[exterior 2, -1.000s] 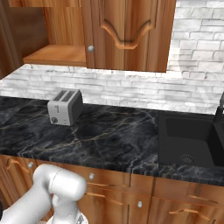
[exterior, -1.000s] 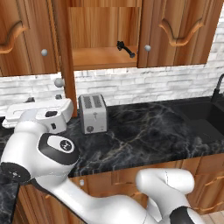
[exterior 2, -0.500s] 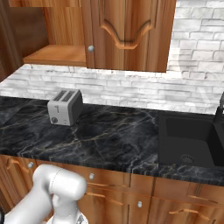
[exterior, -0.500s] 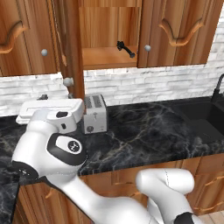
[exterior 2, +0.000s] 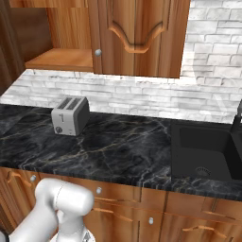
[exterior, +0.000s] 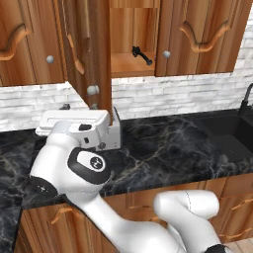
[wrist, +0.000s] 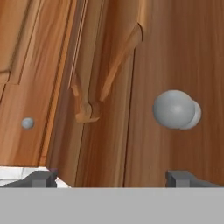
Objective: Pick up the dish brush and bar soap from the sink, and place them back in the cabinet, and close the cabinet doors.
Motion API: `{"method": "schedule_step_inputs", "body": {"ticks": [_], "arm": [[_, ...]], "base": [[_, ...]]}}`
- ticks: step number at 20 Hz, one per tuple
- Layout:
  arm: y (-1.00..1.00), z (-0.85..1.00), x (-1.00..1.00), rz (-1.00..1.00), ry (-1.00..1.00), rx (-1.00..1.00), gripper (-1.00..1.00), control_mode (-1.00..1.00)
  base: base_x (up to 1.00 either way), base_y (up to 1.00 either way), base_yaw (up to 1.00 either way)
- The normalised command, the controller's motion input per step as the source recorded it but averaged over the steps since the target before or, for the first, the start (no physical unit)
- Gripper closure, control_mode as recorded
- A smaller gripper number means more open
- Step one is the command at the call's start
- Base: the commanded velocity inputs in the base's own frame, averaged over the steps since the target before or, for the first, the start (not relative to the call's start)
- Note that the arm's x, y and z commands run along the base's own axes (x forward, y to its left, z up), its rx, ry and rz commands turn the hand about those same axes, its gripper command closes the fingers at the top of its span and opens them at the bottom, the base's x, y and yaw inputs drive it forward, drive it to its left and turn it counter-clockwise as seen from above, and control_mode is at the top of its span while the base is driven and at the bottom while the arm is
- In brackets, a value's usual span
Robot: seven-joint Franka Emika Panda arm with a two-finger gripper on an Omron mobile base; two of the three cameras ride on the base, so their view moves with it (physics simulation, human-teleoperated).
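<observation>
The dish brush (exterior: 142, 55) lies on the shelf inside the open cabinet (exterior: 132, 66). The left one of the cabinet doors (exterior: 94, 54) stands partly swung across the opening, its round knob (exterior: 92, 90) just above my white hand (exterior: 74, 121). In the hand view my gripper (wrist: 111, 178) is open, its fingertips (wrist: 41, 177) close below that door's wood face, and the knob (wrist: 175, 109) is up and to the right. The right door (exterior 2: 137, 35) is shut. The black sink (exterior 2: 208, 151) is on the right, far from the gripper. The bar soap is out of view.
A silver toaster (exterior 2: 70, 115) stands on the black marble counter (exterior 2: 123, 151) under the cabinet, half behind my hand in the left base view. A dark faucet (exterior: 245, 101) rises at the sink. Lower drawers (exterior 2: 118, 212) run along the counter front.
The left cabinet door has swung to the right, covering more of the opening. My hand has moved right with it and now stands in front of the toaster.
</observation>
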Motion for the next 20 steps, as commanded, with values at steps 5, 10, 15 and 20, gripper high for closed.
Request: {"method": "schedule_step_inputs", "body": {"ticks": [5, 10, 15, 20], "arm": [[-0.4, 0.0, 0.07, -0.02, 0.0, 0.0, -1.0, -1.0], [-0.42, 0.0, 0.05, -0.01, 0.0, 0.0, -1.0, -1.0], [-0.38, 0.0, 0.08, -0.01, 0.0, 0.0, -1.0, -1.0], [-0.4, 0.0, 0.12, 0.0, 0.0, 0.0, -1.0, -1.0]], "base": [[0.0, 0.0, 0.0], [0.0, 0.0, 0.0], [0.0, 0.0, 0.0], [0.0, 0.0, 0.0]]}}
